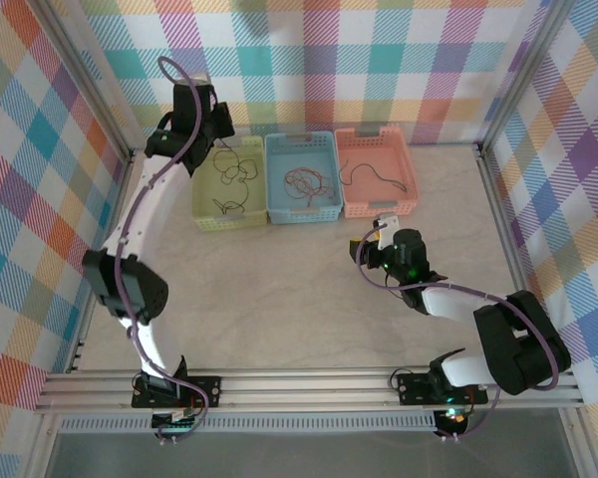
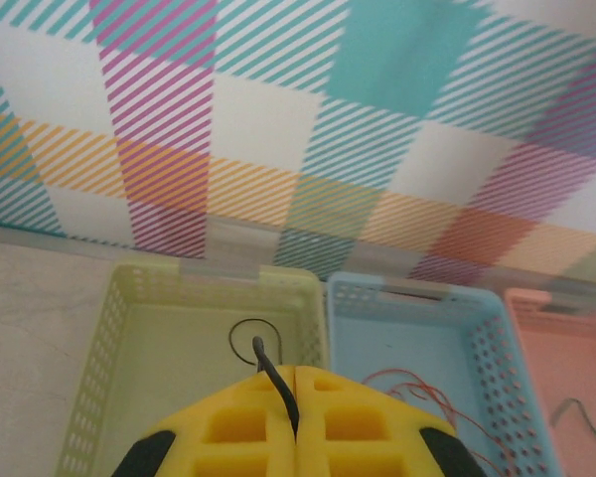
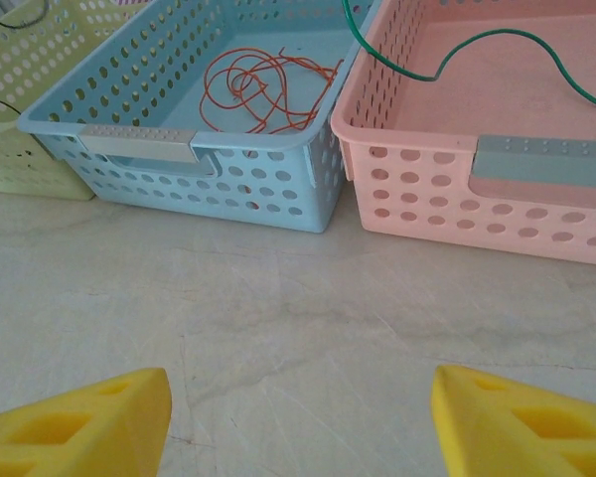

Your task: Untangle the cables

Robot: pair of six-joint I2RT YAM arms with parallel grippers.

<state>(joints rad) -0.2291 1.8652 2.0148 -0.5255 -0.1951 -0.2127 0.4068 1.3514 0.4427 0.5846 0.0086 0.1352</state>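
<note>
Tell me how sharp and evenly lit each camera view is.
Top external: soft, even light, faint shadows, slightly hazy. Left wrist: the left gripper sits close to the lens, slightly soft; plaid wall clear. Right wrist: blue basket and red-orange cable crisp, no glare.

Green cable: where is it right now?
In the right wrist view, the green cable lies inside the pink basket, the rightmost of the three, beside the blue basket holding the red-orange cable.

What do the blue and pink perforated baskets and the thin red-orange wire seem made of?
Blue perforated basket and pink perforated basket: probably moulded plastic, slightly glossy; uniform holes, rounded rims. Thin red-orange wire: likely plastic-coated, smooth, holding springy loops.
</note>
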